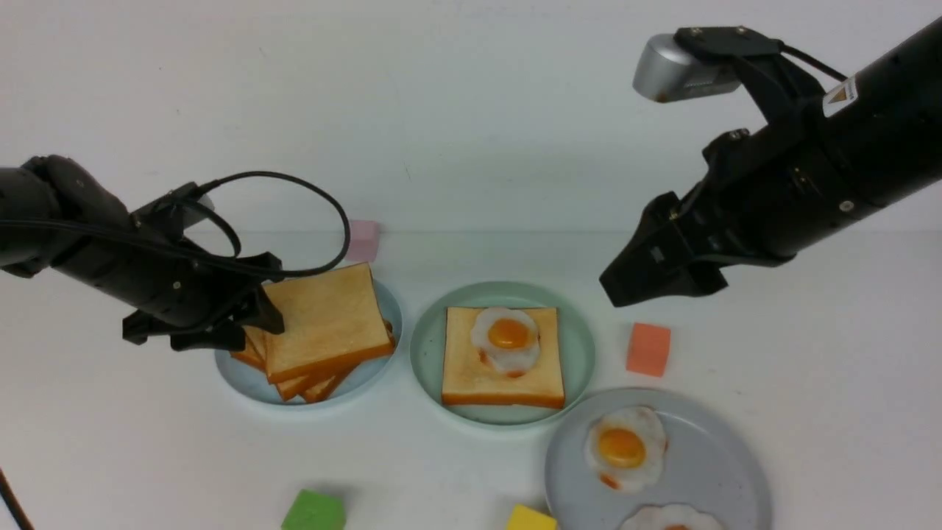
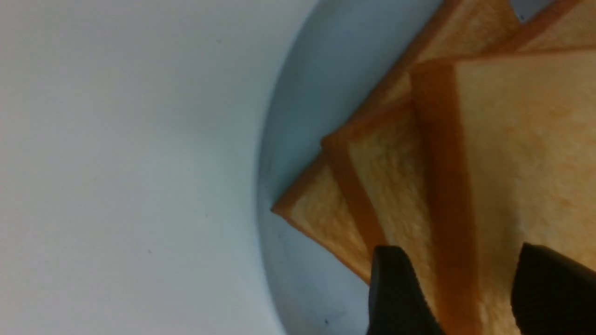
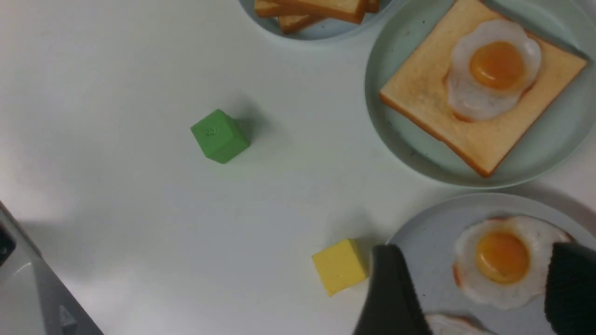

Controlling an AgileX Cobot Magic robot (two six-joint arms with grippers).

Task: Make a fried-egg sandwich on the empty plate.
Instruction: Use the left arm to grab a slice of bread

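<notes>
The mint-green plate (image 1: pixel 430 353) (image 3: pixel 386 116) in the middle holds one toast slice (image 1: pixel 471 368) (image 3: pixel 428 88) with a fried egg (image 1: pixel 506 335) (image 3: pixel 496 65) lying uncovered on top. To its left, a skewed pile of toast (image 1: pixel 327 320) (image 2: pixel 526 139) rests on a pale blue plate (image 1: pixel 243 383) (image 2: pixel 302 93). My left gripper (image 1: pixel 265 309) (image 2: pixel 463 251) is open at the pile's left side, its fingers straddling the top slice's crust edge. High above the table on the right, my right gripper (image 1: pixel 625 287) (image 3: pixel 470 260) hangs open and empty.
A larger grey plate (image 1: pixel 706 471) (image 3: pixel 428 242) at the front right carries two more fried eggs (image 1: pixel 624 447). Small blocks lie around: orange-red (image 1: pixel 648 349), green (image 1: pixel 314 511) (image 3: pixel 219 136), yellow (image 1: pixel 530 519) (image 3: pixel 340 266), and pink (image 1: pixel 363 241) at the back.
</notes>
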